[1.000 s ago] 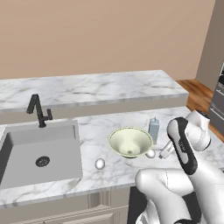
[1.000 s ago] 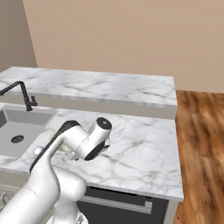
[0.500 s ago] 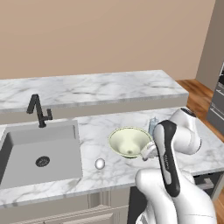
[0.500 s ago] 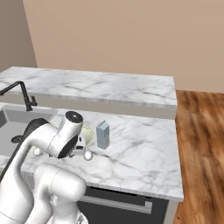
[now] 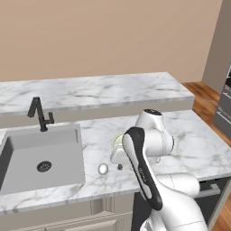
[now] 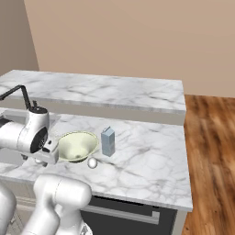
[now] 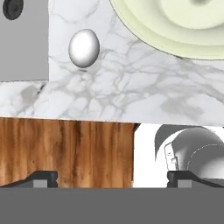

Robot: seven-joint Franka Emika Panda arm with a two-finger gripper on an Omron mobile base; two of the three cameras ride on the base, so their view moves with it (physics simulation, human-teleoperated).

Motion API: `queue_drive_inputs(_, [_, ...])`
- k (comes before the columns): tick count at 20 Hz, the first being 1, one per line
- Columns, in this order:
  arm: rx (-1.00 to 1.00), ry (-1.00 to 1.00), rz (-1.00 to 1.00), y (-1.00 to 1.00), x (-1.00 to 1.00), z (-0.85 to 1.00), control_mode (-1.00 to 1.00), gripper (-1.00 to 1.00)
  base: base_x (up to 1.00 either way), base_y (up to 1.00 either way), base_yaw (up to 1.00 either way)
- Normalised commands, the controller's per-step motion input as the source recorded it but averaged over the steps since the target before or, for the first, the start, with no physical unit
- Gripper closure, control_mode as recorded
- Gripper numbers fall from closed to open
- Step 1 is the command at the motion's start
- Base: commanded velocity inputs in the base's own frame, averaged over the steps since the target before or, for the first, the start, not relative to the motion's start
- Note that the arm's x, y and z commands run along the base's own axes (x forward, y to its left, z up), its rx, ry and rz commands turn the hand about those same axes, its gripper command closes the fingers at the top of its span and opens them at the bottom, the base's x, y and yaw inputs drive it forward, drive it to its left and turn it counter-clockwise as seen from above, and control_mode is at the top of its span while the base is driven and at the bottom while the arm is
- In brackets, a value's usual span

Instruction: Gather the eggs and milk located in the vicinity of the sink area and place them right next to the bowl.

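One egg [image 5: 103,169] lies on the marble between the sink [image 5: 27,153] and the bowl [image 6: 78,146]. It sits toward the upper left of the hand view as egg [image 7: 84,48], beside the bowl's rim [image 7: 144,33]. A second egg [image 6: 92,162] rests against the bowl's front right, and the milk [image 6: 108,141] stands upright just right of the bowl. My gripper [image 5: 116,163] hangs open over the counter's front edge, a little right of the first egg, holding nothing. The gripper [image 7: 113,179] shows both tips wide apart. My arm hides most of the bowl [image 5: 118,140] in the left base view.
The black faucet [image 5: 40,115] stands behind the sink, whose drain [image 7: 12,8] is dark. A raised marble ledge [image 6: 101,92] runs along the back. The counter continues to the right of the milk, with wood floor [image 6: 211,151] beyond its end.
My arm has swung left, from the bowl's right side to its left front near the sink-side egg. The milk and the egg by the bowl are now uncovered. The gripper stayed open.
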Motion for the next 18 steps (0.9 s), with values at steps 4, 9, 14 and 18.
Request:
queue_drive_inputs(4, [-0.12,0.03,-0.30,0.36,0.16,-0.48,-1.00,-1.00,0.00,0.00,0.00])
queue_drive_inputs(9, [-0.10,0.00,-0.18,0.39,0.46,-0.39,-1.00,-1.00,0.00,0.00,0.00])
queue_drive_inputs(14, [-0.08,0.00,-0.10,0.39,0.69,-0.09,-1.00,-1.00,0.00,0.00,0.00])
queue_drive_inputs(18, [-0.01,0.06,-0.04,0.29,0.88,0.00,-1.00,-1.00,0.00,0.00,0.00])
